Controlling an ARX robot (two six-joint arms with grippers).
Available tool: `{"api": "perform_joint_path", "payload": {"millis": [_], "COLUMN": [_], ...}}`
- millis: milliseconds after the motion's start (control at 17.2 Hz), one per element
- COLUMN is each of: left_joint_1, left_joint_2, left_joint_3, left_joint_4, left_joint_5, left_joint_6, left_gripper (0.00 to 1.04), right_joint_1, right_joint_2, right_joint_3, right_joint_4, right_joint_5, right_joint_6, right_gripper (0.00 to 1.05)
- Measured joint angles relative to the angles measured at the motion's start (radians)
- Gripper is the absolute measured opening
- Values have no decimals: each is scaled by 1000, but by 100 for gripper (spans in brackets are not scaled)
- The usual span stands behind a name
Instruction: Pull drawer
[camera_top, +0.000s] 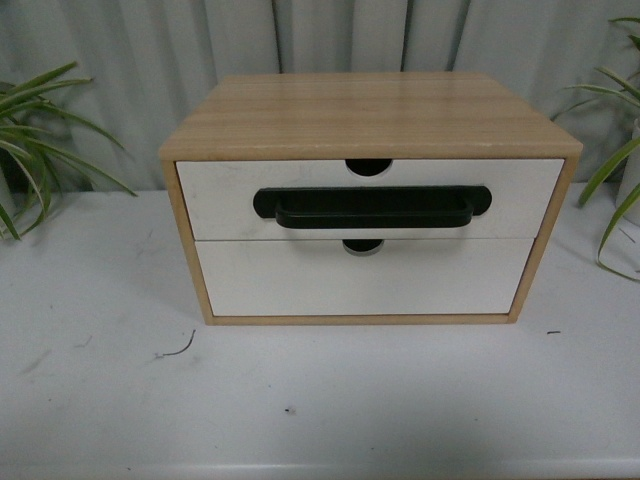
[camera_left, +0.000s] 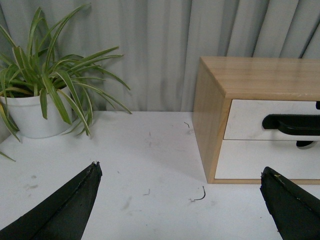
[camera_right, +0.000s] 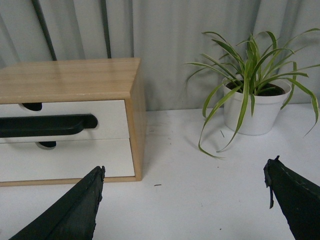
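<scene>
Drawer (camera_top: 220, 200), shut, is seated uppermost in the wooden cabinet (camera_top: 370, 115) on the bench (camera_top: 320, 400). Rigid, light travel is expected; the black bar handle (camera_top: 372, 208) is to be gripped mid-length. Left jaws and right jaws are spread, empty.

Staged test bench, lab-type setup, not a lived-in room. A scuffed white tabletop (camera_top: 100, 400) fills the lower frame of the front view. A pleated grey curtain (camera_top: 130, 40) closes off the whole background. A small wooden two-drawer cabinet (camera_top: 370, 110) stands alone at centre. Left plant (camera_left: 50, 80) and right plant (camera_right: 250, 65), both in white pots, sit at the frame edges.
</scene>
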Motion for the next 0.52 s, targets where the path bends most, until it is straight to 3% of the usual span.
{"api": "perform_joint_path", "payload": {"millis": [525], "left_joint_1": [0], "left_joint_2": [0], "left_joint_3": [0], "left_joint_4": [0], "left_joint_5": [0], "left_joint_6": [0], "left_gripper": [98], "right_joint_1": [0], "right_joint_2": [0], "right_joint_3": [0], "right_joint_4": [0], "right_joint_5": [0], "right_joint_6": [0], "right_gripper": [98]}}
